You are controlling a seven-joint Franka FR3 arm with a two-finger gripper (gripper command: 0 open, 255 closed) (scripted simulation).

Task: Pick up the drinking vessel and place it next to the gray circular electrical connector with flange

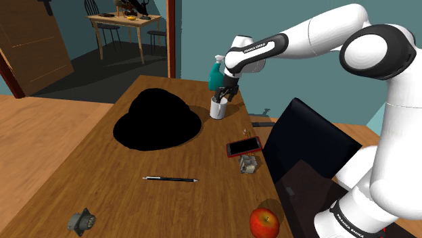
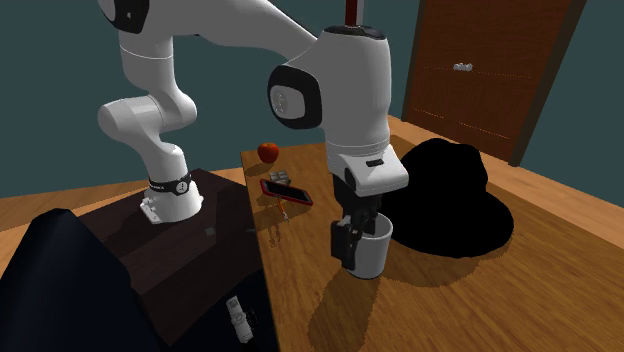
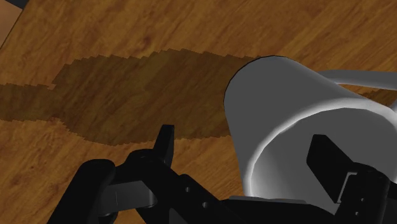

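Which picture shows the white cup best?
The second exterior view: nearly the whole cup stands near, with the gripper at its rim. The shoulder view shows it far off, beside a teal bottle; the wrist view cuts off part of it.

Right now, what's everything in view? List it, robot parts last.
mug: 1, white, far end of table, beside hat
hat: 1, black, mid-table
spray bottle: 1, teal, behind mug
phone: 1, red, table edge by stand
small object: 1, grey, beside phone
pen: 1, dark, in front of hat
apple: 1, red, near end
connector: 1, gray, near end, far from mug
table: 1, brown wood
stand: 1, black
arm: 1, white
gripper: 1, black, open, straddling mug rim
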